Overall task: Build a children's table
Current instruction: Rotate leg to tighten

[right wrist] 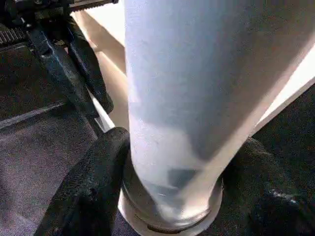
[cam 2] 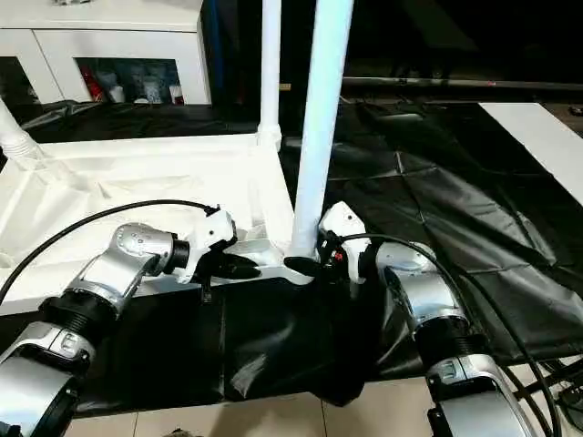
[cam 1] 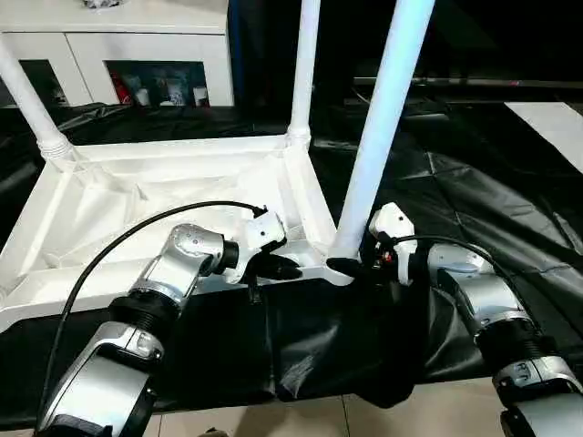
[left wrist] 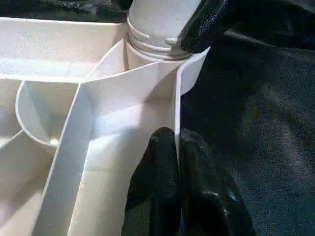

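I keep the left gripper (cam 1: 273, 266) pinched on the near wall of the upturned tabletop (cam 1: 109, 209) on the black work table (cam 1: 510, 182), right gripper (right wrist: 167, 196) clamped around the leg (cam 1: 378, 137) base at the near-right corner socket, tilted far from straight down.

One white tabletop (cam 1: 137, 196), upturned. Three white legs standing in corner sockets: one (cam 1: 378, 137) between the right gripper's (cam 1: 351, 266) fingers, one (cam 1: 303, 73) beyond it, one (cam 1: 27, 100) far past the left gripper (cam 1: 278, 268). Two grippers. One black-covered work table (cam 1: 474, 182). One white cabinet (cam 1: 118, 45) behind.
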You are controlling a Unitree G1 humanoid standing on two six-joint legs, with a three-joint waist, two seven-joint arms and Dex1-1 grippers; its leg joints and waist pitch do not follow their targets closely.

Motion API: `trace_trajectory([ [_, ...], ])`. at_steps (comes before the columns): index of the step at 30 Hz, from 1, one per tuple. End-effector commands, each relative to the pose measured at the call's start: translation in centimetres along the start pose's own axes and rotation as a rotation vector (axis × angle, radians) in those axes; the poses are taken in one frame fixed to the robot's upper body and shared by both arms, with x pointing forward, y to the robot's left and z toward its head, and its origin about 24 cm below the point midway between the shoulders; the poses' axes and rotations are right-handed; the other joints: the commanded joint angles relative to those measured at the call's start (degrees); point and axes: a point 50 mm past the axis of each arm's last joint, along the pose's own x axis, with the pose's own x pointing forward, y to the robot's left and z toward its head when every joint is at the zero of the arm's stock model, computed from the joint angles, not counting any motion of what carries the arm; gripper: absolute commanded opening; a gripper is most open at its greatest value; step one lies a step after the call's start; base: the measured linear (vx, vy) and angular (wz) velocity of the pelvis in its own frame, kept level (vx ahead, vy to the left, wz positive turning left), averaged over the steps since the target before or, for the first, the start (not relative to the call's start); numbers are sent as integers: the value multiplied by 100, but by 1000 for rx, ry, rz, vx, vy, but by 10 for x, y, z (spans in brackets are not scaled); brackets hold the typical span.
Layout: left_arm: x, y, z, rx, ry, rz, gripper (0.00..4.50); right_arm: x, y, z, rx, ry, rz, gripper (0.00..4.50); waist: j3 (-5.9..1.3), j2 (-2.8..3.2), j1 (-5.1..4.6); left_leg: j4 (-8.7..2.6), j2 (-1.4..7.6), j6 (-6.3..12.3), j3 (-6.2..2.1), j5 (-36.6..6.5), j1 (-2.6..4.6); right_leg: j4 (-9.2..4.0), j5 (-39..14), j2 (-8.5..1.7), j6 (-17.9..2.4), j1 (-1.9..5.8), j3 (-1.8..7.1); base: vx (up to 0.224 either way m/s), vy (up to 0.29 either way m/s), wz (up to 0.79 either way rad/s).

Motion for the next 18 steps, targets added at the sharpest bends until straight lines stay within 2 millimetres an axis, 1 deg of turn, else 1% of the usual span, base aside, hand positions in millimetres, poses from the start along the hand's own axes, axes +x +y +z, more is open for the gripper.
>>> trace_trajectory([
  [1, 6, -5, 2, -6, -30, -31, 0, 4, 5, -8, 17, 37, 26, 249, -339, -42, -2, -335, 178, 328, -53, -1163, 79, -313, -1259, -322, -1274, 286, 272, 0, 0, 0],
  [6, 7, -6, 1, -8, -28, -27, 0, 5, 6, -10, 20, 38, 15, 238, -335, -42, -7, -337, 177, 327, -57, -1201, 79, -321, -1331, -320, -1248, 288, 272, 0, 0, 0],
  [8, 9, -4, 2, -18, -32, 3, 0, 6, 4, -13, 42, 35, -35, 227, -333, -41, -12, -339, 176, 318, -57, -1228, 81, -327, -1363, -318, -1241, 284, 271, 0, 0, 0],
  [9, 14, -2, 4, -38, -33, 53, 0, 8, 0, -16, 86, 29, -114, 227, -333, -44, -31, -338, 176, 292, -53, -1251, 84, -327, -1393, -327, -1241, 269, 283, 0, 0, 0],
  [10, 20, 2, 6, -57, -34, 111, 0, 11, -2, -20, 127, 28, -184, 220, -322, -47, -43, -350, 165, 243, -68, -1333, 86, -359, -1589, -333, -1208, 271, 272, 0, 0, 0],
  [11, 25, 4, 9, -72, -36, 154, 0, 14, -2, -23, 158, 30, -228, 216, -317, -52, -63, -347, 153, 211, -60, -1367, 85, -367, -1677, -322, -1175, 256, 275, 0, 0, 0],
  [12, 28, 5, 10, -83, -37, 183, 0, 16, -2, -25, 178, 33, -254, 216, -312, -57, -79, -352, 144, 141, -76, -1478, 111, -401, -1942, -328, -1103, 254, 264, 0, 0, 0],
  [13, 35, 7, 14, -103, -36, 229, 0, 20, 1, -27, 202, 29, -278, 213, -311, -60, -98, -351, 140, 129, -77, -1537, 109, -420, -2067, -322, -1050, 249, 264, 0, 0, 0],
  [14, 39, 8, 16, -116, -33, 257, 0, 23, 2, -29, 218, 26, -292, 211, -307, -56, -89, -354, 149, 131, -78, -1572, 126, -440, -2105, -328, -1031, 239, 267, 0, 0, 0],
  [15, 45, 8, 19, -130, -33, 286, 0, 27, 4, -30, 246, 23, -317, 209, -294, -51, -90, -349, 141, 145, -73, -1681, 150, -464, -2230, -323, -1006, 214, 268, 0, 0, 0],
  [16, 55, 7, 26, -158, -42, 329, 0, 33, 6, -31, 284, 24, -364, 208, -296, -69, -100, -348, 133, 160, -72, -1685, 132, -469, -2269, -321, -983, 227, 269, 0, 0, 0],
  [17, 63, 6, 31, -179, -50, 358, 0, 37, 7, -32, 314, 26, -404, 208, -283, -55, -109, -357, 129, 139, -74, -1706, 128, -485, -2399, -317, -929, 217, 271, 0, 0, 0],
  [18, 68, 4, 35, -186, -53, 377, 0, 40, 6, -32, 344, 28, -440, 206, -277, -45, -106, -353, 115, 124, -88, -1832, 160, -524, -2664, -326, -855, 210, 250, 0, 0, 0],
])
